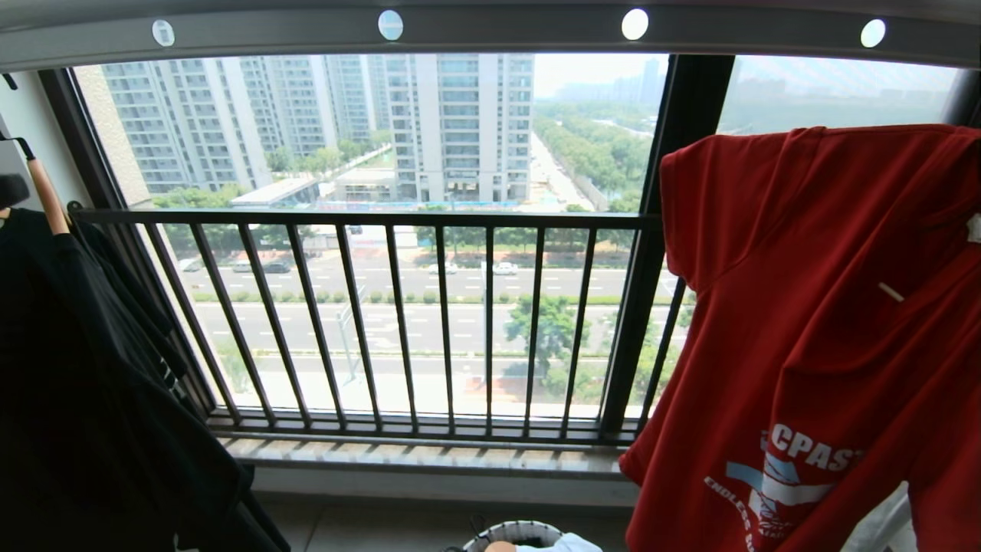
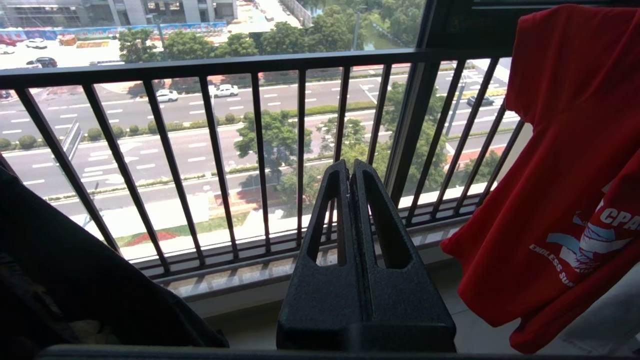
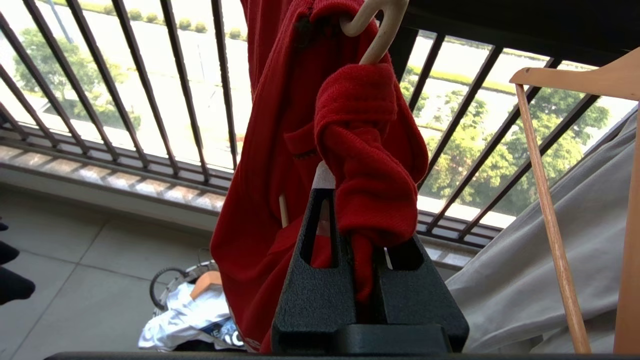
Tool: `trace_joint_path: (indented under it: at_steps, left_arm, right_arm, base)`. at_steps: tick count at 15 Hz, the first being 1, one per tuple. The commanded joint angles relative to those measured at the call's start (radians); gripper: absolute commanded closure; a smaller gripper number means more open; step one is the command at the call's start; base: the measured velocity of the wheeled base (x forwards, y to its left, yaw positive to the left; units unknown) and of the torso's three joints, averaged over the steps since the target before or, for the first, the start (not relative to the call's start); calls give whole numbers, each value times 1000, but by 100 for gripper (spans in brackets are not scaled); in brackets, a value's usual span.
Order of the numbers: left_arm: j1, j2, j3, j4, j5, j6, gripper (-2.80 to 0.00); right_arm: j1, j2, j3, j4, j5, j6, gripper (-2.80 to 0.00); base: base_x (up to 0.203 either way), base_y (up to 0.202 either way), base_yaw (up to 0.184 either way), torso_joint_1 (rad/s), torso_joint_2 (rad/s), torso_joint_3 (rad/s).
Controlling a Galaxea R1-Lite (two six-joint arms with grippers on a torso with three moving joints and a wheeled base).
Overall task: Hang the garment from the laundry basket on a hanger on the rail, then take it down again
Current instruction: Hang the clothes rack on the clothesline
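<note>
Garment (image 1: 828, 307): red short-sleeved T-shirt with a white and blue chest print, found hanging at the right of the window, in front of the dark barred window railing (image 1: 398, 322). It was draped over the hanger (image 3: 372, 35), whose off-white curved part showed above a bunched fold of red cloth in the right wrist view.

Right gripper (image 3: 367, 240): seen at the upper part of the garment, its jaws clamped on a fold of the red fabric.

Left gripper (image 2: 350, 172): held in free air before the railing, jaws pressed together, nothing between them, well apart from the garment.

Rail (image 1: 490, 31): grey overhead bar with round holes, recorded across the top of the head view.

Laundry basket (image 1: 515, 531): white, noted on the floor below the window, with white clothing (image 3: 187, 320) in it.

Black T-shirt (image 1: 84, 383): hung at the left on a wooden hanger (image 1: 47, 195).

Second wooden hanger (image 3: 575, 80): noted beside the garment, next to grey cloth (image 3: 545, 260).
</note>
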Motion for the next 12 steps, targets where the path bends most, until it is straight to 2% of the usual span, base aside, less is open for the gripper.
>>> trace_joint_path:
  at_steps: [1,7,12]
  left_arm:
    - [0,-4,-2,2,3,0,0]
    - [0,-11,-4,0,3,3,0]
    - [0,-20,-10,0,3,4,0]
  right_arm:
    - [0,50,-4,-7,0,-1,0]
    - [-1,139,-11,-88,-3,-3,0]
    - [-1,204,-53,-96,-5,-3,0]
  base:
    - [0,0,0,0,0,0]
    - [0,0,0,0,0,0]
    - [0,0,0,0,0,0]
